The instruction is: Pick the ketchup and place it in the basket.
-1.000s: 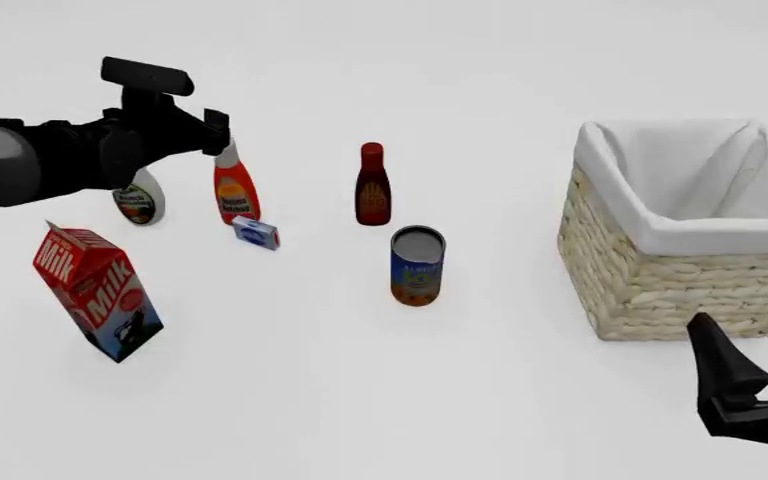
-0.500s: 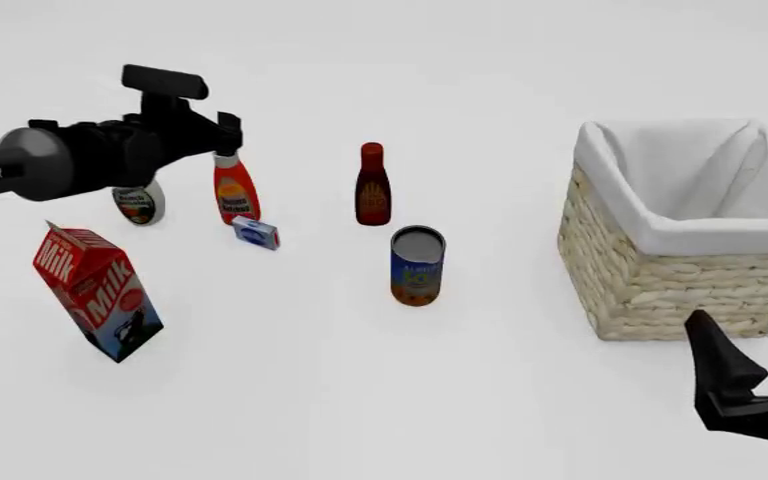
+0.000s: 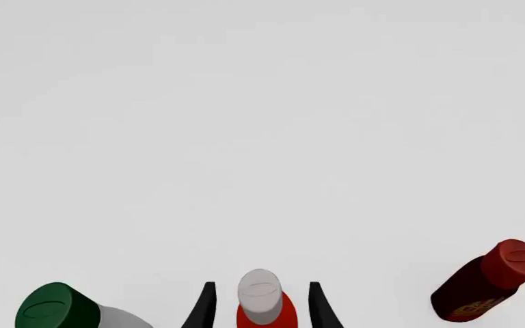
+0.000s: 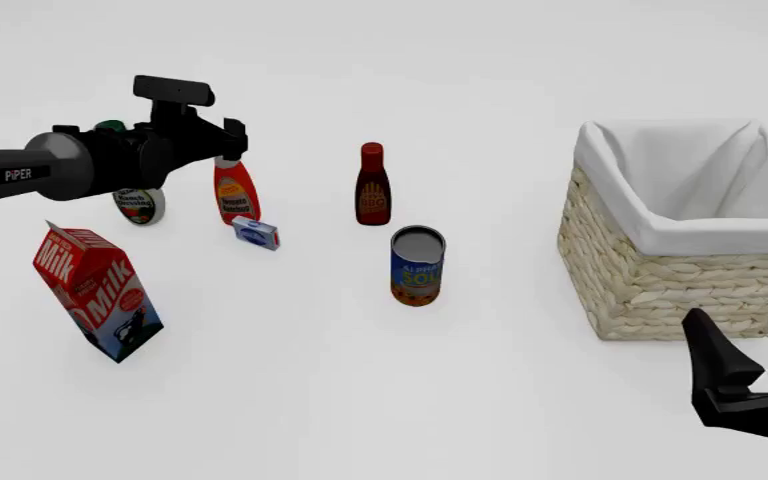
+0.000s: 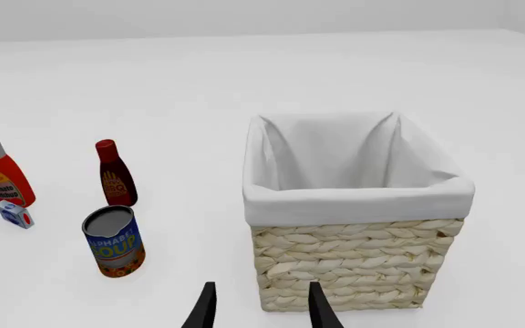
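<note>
Red-orange with a white cap, the ketchup (image 4: 236, 193) stands upright toward the desk's (image 4: 357, 380) far left, and the left gripper (image 3: 260, 307) has it framed: in the left wrist view one dark finger (image 3: 202, 309) shows on each side of the cap, spread and with a gap to the bottle on both sides, so nothing is grasped yet. I'd call this the end of the approach, just ahead of the pinch. What the next move seems to need is a little more reach or drop so the fingers sit around the neck or body, not the slim cap, then a firm close and a straight lift.

Close neighbours make that lift fussy: a green-capped bottle (image 3: 62, 311) just beside it on one side, a small blue box (image 4: 256, 233) near its foot, the maroon bottle (image 4: 372, 184) further along, with the can (image 4: 416, 264) nearer the middle.

Left arm stretches nearly level from the left edge, wrist over the bottle's top. The basket (image 4: 651, 290) sits well apart at the right edge, a long carry. The right gripper (image 4: 755, 372) hangs low beside it, fingers parted, holding nothing.
</note>
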`<state>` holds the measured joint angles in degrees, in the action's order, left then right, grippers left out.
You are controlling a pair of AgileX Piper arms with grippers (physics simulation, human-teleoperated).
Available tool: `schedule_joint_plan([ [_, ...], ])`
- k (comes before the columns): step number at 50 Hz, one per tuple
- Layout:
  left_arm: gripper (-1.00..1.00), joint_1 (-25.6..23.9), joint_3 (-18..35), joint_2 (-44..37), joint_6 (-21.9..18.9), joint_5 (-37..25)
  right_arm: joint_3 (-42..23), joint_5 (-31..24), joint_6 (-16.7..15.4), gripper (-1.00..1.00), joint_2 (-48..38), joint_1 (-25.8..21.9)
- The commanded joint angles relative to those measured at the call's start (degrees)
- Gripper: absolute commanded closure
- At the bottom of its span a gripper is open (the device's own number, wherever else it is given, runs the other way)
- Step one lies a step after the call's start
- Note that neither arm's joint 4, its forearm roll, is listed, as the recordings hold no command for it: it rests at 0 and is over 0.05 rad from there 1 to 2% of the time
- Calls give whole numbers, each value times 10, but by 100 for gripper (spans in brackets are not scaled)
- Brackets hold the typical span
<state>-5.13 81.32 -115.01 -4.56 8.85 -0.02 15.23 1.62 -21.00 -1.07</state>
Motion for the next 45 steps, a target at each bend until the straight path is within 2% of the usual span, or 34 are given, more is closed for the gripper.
schedule_joint_plan([
  [1,-100,1,15,-17,5,-3,0,7,1,-100,-9,0],
  [23,-100,3,39,-47,15,-7,0,22,2,-100,-29,0],
  [45,-100,5,38,-65,22,0,0,25,2,-100,-34,-1],
])
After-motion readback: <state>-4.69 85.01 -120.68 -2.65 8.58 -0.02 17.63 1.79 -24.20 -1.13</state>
